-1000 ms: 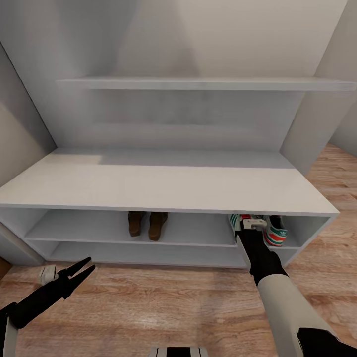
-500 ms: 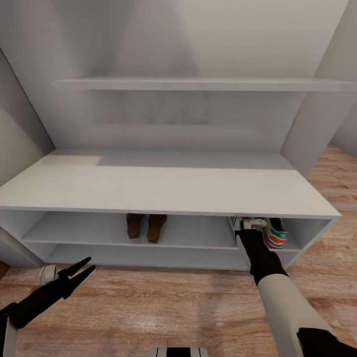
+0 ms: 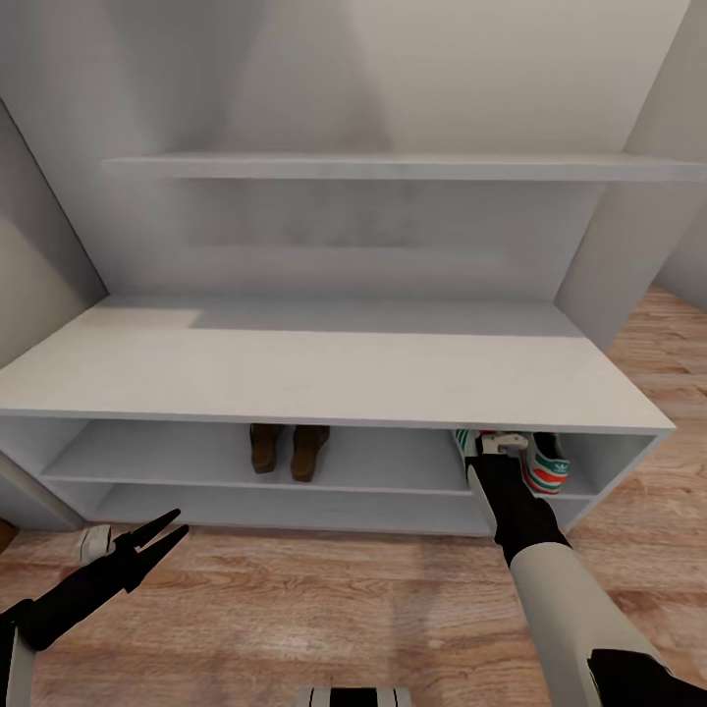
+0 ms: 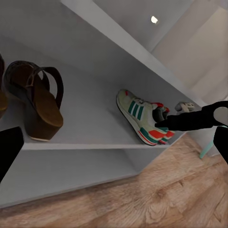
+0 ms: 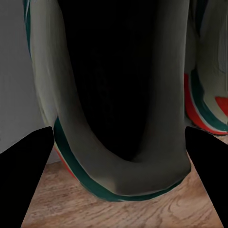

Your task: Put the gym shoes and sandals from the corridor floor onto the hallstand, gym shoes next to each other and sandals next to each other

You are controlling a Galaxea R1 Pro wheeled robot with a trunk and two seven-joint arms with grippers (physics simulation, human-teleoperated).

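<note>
The two gym shoes [image 3: 546, 467] stand side by side at the right end of the hallstand's [image 3: 324, 378] upper open tier. My right gripper [image 3: 498, 444] reaches in at the heel of the left one [image 5: 118, 95]. Its fingers [image 5: 23, 171] are open, one on each side of that heel, and the other shoe [image 5: 209, 90] is beside it. The heel sticks out past the shelf edge, with wood floor showing under it. The two sandals [image 3: 290, 449] stand together mid-shelf on the same tier. My left gripper [image 3: 167, 528] hovers open over the corridor floor [image 3: 324, 599] at the lower left, holding nothing.
A floating wall shelf [image 3: 393, 167] hangs above the hallstand's broad top. The bottom tier [image 3: 285, 506] sits just above the floor. Walls close in on both sides, and wood flooring continues past the right end [image 3: 678, 373]. The left wrist view shows a sandal [image 4: 40, 102], a gym shoe [image 4: 142, 116] and my right arm [image 4: 194, 119].
The head view has shifted very slightly. Both arms, the gym shoes and the sandals stay where they were.
</note>
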